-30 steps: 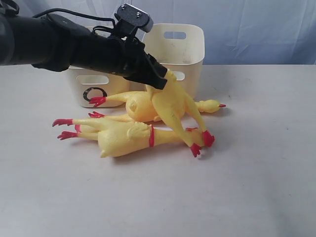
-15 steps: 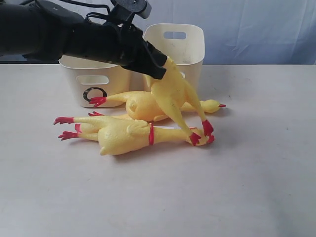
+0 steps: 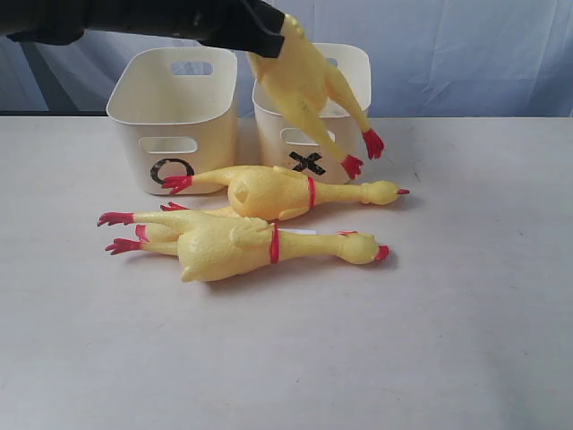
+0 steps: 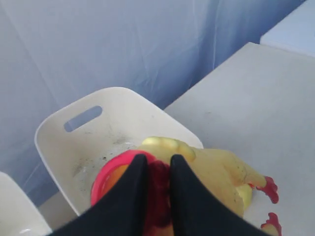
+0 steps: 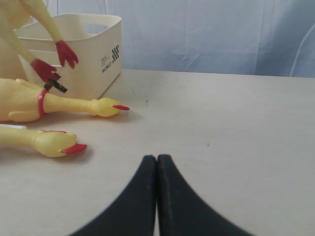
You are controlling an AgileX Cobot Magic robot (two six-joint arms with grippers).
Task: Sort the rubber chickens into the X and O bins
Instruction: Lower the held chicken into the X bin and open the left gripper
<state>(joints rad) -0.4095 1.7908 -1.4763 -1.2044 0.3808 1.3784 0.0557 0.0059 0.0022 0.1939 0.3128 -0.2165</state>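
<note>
1. Rubber chicken, held one [image 3: 304, 90]: clear of the table, hanging aslant. Its head end is up in the left gripper [image 3: 267, 27] and its red feet are lowest, dangling in front of the X bin [image 3: 271, 152] just beside the black X.
2. Left wrist view: the black fingers [image 4: 133, 187] are pinched close together on the chicken [image 4: 216, 172] at its red neck band. The bin's open top [image 4: 123, 113] lies beyond them.
3. Left arm: enters at the upper left of the exterior view and is stretched nearly level above the O bin [image 3: 143, 143]. The gripper tip is over the X bin's left edge.
4. Two more chickens lie on the table [image 3: 448, 313] in front of the bins, heads to the right. The rear one [image 3: 269, 191] is close to the bins, and the front one [image 3: 228, 249] is just beside it.
5. Right gripper [image 5: 157, 160]: well above the table, jaws pressed together with nothing between them. It is well apart from the chickens' heads [image 5: 101, 106].
</note>
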